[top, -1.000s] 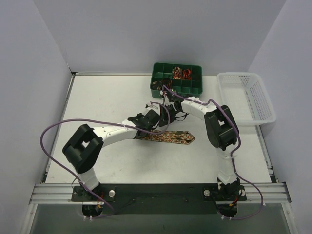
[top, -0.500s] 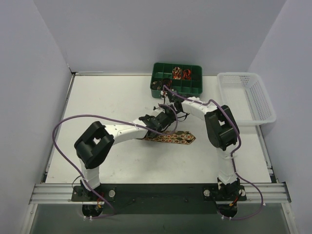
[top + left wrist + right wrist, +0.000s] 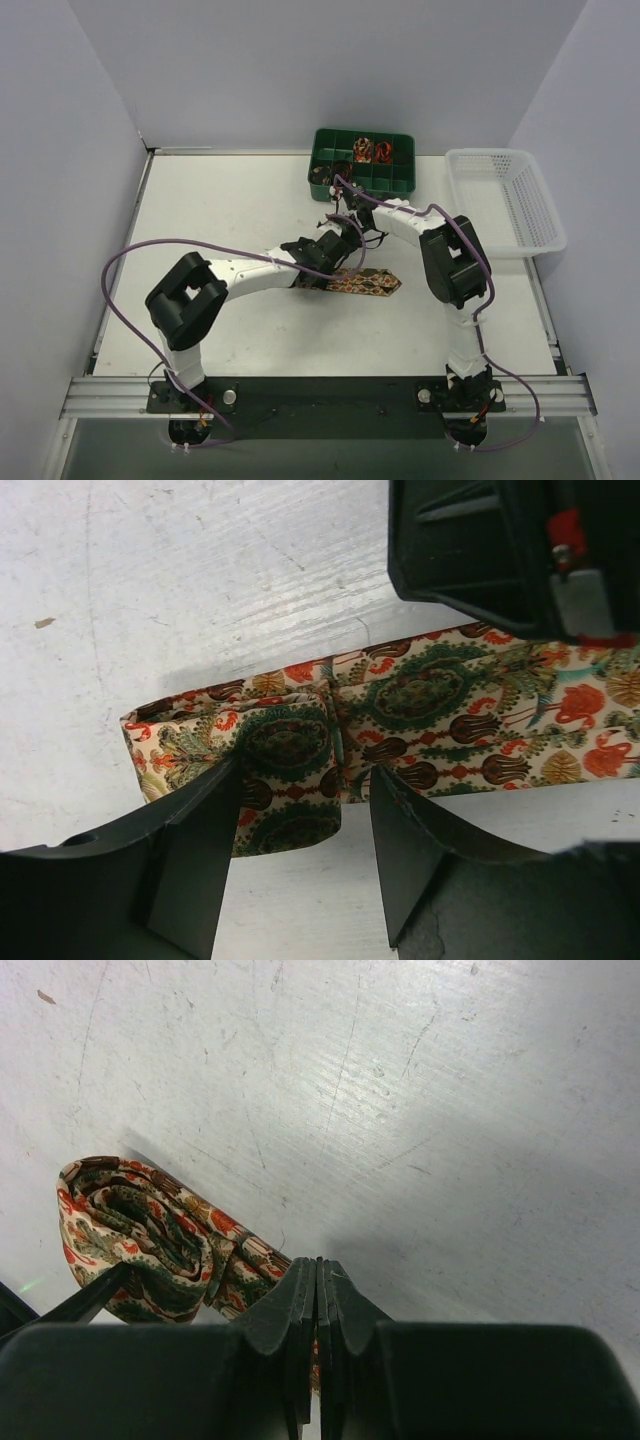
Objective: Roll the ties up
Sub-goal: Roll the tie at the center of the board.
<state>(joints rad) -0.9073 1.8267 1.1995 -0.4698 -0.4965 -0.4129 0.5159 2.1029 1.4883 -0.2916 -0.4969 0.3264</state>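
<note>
One tie [image 3: 365, 284], brown-gold with red and green ornaments, lies flat mid-table, pointed tip to the right. Its left end is folded over into a loose roll [image 3: 285, 745], which also shows in the right wrist view [image 3: 140, 1230]. My left gripper [image 3: 322, 265] is open, its left jaw over the middle of that roll, its right jaw just right of it. My right gripper [image 3: 345, 240] is shut, its closed tips [image 3: 318, 1265] down at the tie just right of the roll. Small rolled ties [image 3: 370, 150] sit in the green box.
A green compartment box [image 3: 330, 140] stands at the back centre. A white plastic basket [image 3: 505, 200] stands at the back right. Purple cables loop over both arms. White walls enclose the table.
My left gripper has moved right along the tie. The flat part of the tie is shorter, its left end now folded over. The right arm has barely moved.
</note>
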